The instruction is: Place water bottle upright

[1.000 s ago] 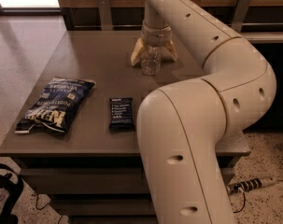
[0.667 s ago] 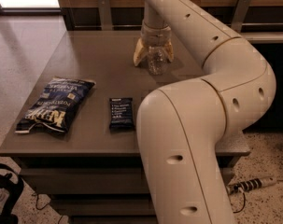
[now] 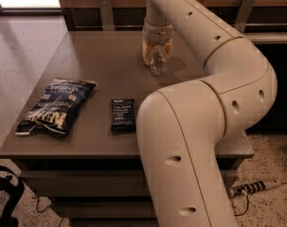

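The water bottle is a small clear ribbed bottle at the far middle of the table. It lies on the table between the yellowish fingers of my gripper, which reaches down from the wrist above. The gripper is shut on the bottle. The bottle lies on its side, its near end pointing toward the camera. Its cap is hidden by the gripper. My large cream arm fills the right side of the view.
A dark blue chip bag lies at the table's front left. A dark snack bar lies beside it near the front edge. A wooden wall with metal brackets stands behind the table. A power strip lies on the floor at right.
The gripper and the bottle have shifted slightly to the right and the bottle still lies on the table between the fingers. The bag and snack bar have not moved.
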Robot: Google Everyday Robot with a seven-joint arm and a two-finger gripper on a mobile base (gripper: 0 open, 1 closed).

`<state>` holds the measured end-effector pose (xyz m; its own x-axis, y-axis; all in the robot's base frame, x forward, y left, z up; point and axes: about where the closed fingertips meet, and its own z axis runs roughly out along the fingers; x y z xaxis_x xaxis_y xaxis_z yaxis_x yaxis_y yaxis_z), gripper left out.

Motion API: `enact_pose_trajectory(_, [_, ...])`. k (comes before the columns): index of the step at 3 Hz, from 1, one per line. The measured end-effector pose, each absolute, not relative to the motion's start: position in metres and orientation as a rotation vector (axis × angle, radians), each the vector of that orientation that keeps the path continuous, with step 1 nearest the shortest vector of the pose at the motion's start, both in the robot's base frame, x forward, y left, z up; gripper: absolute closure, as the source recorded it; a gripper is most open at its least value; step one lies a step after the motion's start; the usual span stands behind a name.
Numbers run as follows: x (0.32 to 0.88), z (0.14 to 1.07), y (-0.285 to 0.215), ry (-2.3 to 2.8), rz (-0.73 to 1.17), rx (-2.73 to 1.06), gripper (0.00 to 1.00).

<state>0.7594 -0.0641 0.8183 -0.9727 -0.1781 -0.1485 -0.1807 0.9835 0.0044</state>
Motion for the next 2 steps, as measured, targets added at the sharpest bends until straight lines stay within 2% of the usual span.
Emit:
enact_pose_trajectory(1, [0.7635,0.816,-0.0619,2.971,0.032,-0.272,1.0])
enact_pose_trajectory(2, [0.7635,0.8168,-0.0619,2.971,0.032,-0.272,1.0])
